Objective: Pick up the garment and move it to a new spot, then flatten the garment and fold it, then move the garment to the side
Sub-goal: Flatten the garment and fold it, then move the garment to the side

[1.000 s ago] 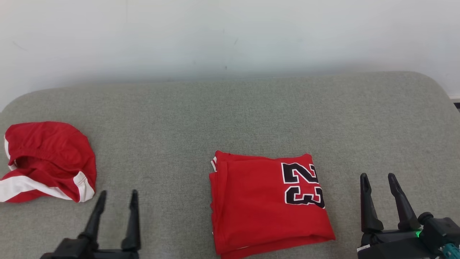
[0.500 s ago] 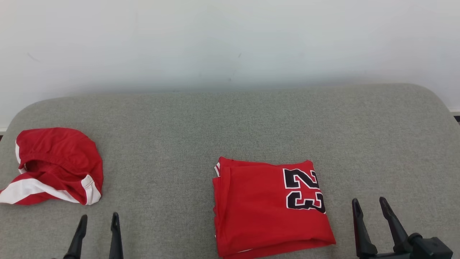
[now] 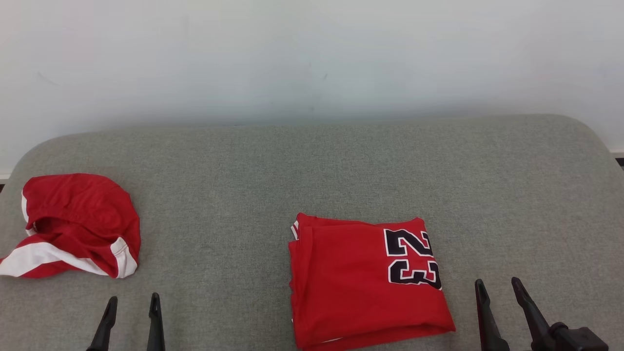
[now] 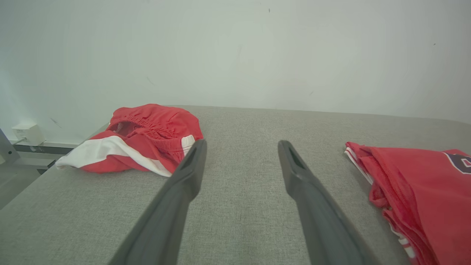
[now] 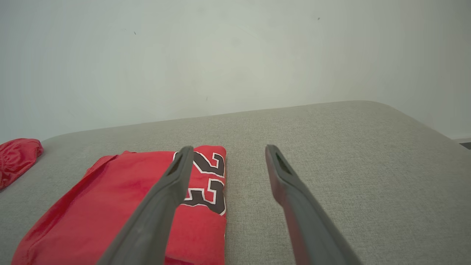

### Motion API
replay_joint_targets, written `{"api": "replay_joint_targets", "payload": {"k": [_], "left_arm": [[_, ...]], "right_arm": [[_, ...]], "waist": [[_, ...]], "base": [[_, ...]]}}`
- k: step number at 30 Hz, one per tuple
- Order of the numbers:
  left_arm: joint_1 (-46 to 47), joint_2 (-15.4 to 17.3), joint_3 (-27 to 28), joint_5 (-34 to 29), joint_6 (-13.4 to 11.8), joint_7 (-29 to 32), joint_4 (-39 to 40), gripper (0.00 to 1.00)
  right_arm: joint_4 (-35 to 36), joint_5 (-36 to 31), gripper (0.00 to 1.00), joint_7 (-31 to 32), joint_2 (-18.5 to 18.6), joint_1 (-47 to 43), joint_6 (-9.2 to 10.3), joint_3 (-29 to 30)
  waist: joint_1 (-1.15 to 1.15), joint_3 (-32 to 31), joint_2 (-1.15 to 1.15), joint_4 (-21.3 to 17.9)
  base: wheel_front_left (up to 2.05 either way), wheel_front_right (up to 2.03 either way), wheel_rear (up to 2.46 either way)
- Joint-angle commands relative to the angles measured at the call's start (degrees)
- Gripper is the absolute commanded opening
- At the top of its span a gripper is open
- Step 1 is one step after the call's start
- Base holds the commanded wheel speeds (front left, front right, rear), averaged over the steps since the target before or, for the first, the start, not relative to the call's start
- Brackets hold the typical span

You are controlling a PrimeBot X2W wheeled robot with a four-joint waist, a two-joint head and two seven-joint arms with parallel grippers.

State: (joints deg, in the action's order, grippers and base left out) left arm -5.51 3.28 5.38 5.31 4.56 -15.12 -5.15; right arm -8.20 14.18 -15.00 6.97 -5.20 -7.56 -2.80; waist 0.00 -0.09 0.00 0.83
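Observation:
A red garment [image 3: 360,287], a jersey with a black "23", lies folded into a neat rectangle on the grey padded surface [image 3: 312,165], right of centre. A second red garment [image 3: 78,219], shorts with white stripes, sits crumpled at the far left. My left gripper [image 3: 134,297] is open at the bottom edge, between the two, touching neither. Right of the jersey, my right gripper [image 3: 497,281] is open and empty. The left wrist view has the left gripper [image 4: 242,142] open, shorts [image 4: 147,127] left, jersey [image 4: 423,184] right. The right gripper [image 5: 229,147] hangs open beside the jersey [image 5: 106,198].
A pale wall [image 3: 312,58] rises right behind the grey surface, whose back corners are rounded. A white socket box [image 4: 26,131] sits low on the wall beyond the left edge. Bare grey surface stretches behind and to the right of the jersey [image 5: 349,154].
The head camera has tilted, so the whole picture has shifted down. Both grippers have drawn back toward the bottom edge, still open. Neither garment has moved on the surface.

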Motion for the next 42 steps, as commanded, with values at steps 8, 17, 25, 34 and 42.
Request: {"api": "replay_joint_targets", "payload": {"k": [8,17,25,34,42], "left_arm": [[0.9,-0.2,-0.1,-0.1,0.3,0.0,-0.4,1.0],[2.1,-0.3,-1.3,0.2,0.2,0.0,-0.1,1.0],[3.4,-0.4,-1.7,0.7,0.3,0.0,-0.3,1.0],[4.5,-0.4,-2.1,1.0,0.0,0.0,-0.7,1.0],[5.4,-0.4,-2.3,1.7,-0.4,0.0,-0.6,1.0]], "right_arm": [[-3.8,0.5,1.0,1.2,1.0,5.8,0.16,-1.4],[-13.7,0.4,1.0,5.6,2.5,15.2,0.16,-3.6],[-27.3,2.3,1.0,5.6,4.0,21.3,0.16,-6.7],[-40.5,4.4,1.0,4.0,3.4,26.9,0.16,-13.2],[-44.9,8.2,0.0,2.5,4.5,32.5,0.16,-19.4]], "waist": [[0.0,0.3,0.0,0.5],[0.0,2.0,0.0,3.2],[0.0,4.3,0.0,4.9],[0.0,6.1,0.0,4.8],[0.0,7.2,0.0,4.0]], "base": [[0.0,0.0,0.0],[0.0,0.0,0.0],[0.0,0.0,0.0],[0.0,0.0,0.0],[0.0,0.0,0.0]]}}
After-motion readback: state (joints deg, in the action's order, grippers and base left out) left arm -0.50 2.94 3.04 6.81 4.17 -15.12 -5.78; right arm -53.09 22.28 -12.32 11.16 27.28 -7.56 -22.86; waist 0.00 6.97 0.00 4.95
